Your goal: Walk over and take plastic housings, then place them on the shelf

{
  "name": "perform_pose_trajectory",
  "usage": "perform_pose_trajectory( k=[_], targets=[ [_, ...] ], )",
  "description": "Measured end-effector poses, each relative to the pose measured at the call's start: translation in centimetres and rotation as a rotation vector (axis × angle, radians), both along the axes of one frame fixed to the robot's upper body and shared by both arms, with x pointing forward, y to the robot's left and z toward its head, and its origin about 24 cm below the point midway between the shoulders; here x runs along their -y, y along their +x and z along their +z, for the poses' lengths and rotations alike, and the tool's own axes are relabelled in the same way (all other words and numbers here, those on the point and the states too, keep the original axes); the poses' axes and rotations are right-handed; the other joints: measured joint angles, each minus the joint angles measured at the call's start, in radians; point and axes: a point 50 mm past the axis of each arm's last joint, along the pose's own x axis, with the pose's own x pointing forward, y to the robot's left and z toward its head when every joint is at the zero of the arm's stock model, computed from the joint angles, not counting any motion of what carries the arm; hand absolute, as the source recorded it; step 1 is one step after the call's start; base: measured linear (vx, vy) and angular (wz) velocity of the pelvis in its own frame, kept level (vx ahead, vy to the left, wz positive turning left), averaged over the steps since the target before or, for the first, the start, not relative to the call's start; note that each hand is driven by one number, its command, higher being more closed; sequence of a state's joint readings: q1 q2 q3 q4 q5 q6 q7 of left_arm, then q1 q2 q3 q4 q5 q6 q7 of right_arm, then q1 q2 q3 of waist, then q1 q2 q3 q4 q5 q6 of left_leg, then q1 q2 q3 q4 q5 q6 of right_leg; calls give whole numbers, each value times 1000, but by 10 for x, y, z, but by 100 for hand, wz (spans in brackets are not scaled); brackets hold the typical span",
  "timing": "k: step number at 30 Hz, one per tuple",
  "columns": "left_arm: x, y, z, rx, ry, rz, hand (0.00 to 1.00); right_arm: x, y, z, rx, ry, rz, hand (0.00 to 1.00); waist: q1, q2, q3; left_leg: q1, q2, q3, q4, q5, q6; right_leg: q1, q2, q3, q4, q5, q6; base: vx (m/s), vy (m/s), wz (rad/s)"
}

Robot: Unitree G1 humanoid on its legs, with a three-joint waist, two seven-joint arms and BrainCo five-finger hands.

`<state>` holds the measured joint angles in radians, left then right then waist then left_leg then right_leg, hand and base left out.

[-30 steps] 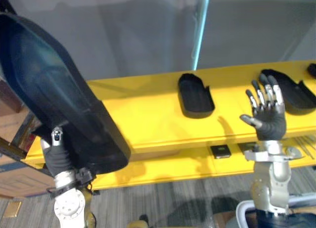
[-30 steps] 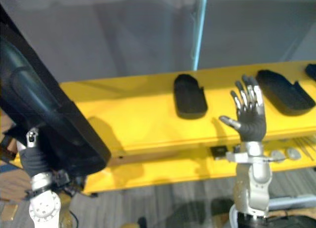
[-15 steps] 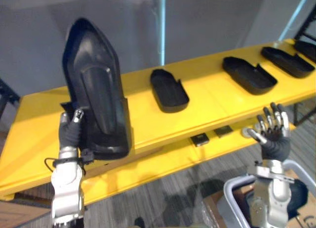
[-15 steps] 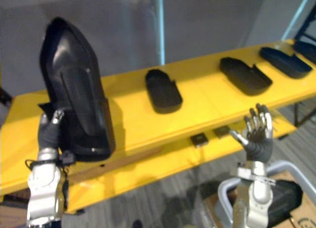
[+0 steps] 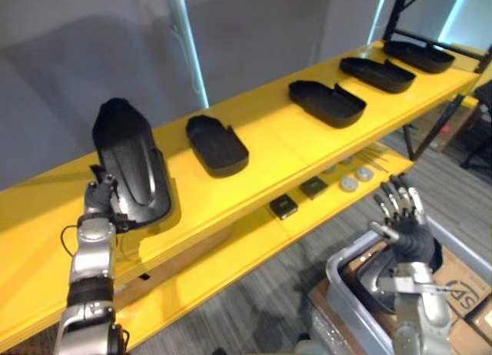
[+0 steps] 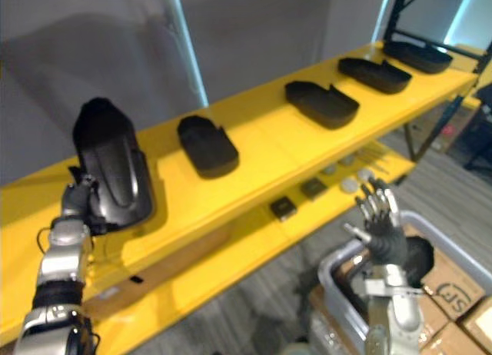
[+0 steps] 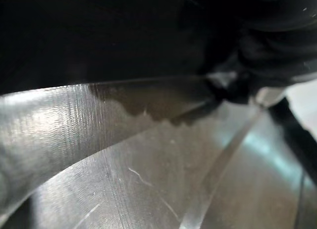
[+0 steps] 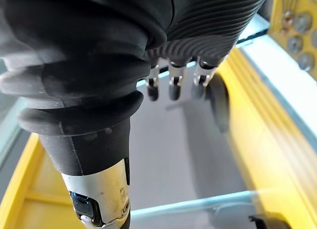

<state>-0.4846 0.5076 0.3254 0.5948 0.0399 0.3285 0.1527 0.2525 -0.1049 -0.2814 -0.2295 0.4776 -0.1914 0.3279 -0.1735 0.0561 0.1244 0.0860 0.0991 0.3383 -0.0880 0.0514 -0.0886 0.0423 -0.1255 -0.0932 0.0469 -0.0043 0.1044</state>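
At the left end of the yellow shelf (image 5: 269, 151), the left hand (image 5: 100, 201) grips a stiff, probably light plastic housing (image 5: 131, 167) by its lower rim, while the right hand (image 5: 403, 224) is spread and empty.

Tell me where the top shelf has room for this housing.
The widest bare stretch of the top shelf lies at its left end, left of the second housing. Left of the left hand and its held housing is bare. The right end is crowded: the fourth housing and fifth housing sit close.
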Motion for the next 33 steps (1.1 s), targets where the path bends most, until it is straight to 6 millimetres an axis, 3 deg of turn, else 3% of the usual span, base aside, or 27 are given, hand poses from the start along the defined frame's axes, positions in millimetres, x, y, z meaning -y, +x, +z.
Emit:
perform_pose_trajectory(
  k=[3,15,22,26,33],
  targets=[
    [-10,4,2,-50,-36,70,100,-2,1,0,-9,-17,28,0,-5,1,0,-1,12,11,0,1,-3,-7,3,13,-2,3,-4,0,7,-11],
    [-17,-6,-25,-258,-76,162,100,-14,3,-7,-70,-3,112,0,-8,-1,2,-15,15,23,0,3,-5,-29,6,26,0,5,-4,0,2,-2],
    [-14,8,-8,-208,-67,163,100,-10,4,-4,-67,-16,122,0,-10,-21,53,-21,13,28,1,7,-5,-50,6,40,16,6,-4,3,6,-3],
    [-22,12,11,-156,-23,168,100,-9,6,-1,-47,2,128,0,-23,-23,80,-53,9,27,4,18,-2,-95,7,42,37,5,-5,1,1,1],
    [-28,14,25,-122,24,167,100,-8,7,0,-47,-12,135,0,-32,-21,119,-52,10,28,6,19,-3,-97,8,44,42,4,-7,0,0,0]
  ],
)
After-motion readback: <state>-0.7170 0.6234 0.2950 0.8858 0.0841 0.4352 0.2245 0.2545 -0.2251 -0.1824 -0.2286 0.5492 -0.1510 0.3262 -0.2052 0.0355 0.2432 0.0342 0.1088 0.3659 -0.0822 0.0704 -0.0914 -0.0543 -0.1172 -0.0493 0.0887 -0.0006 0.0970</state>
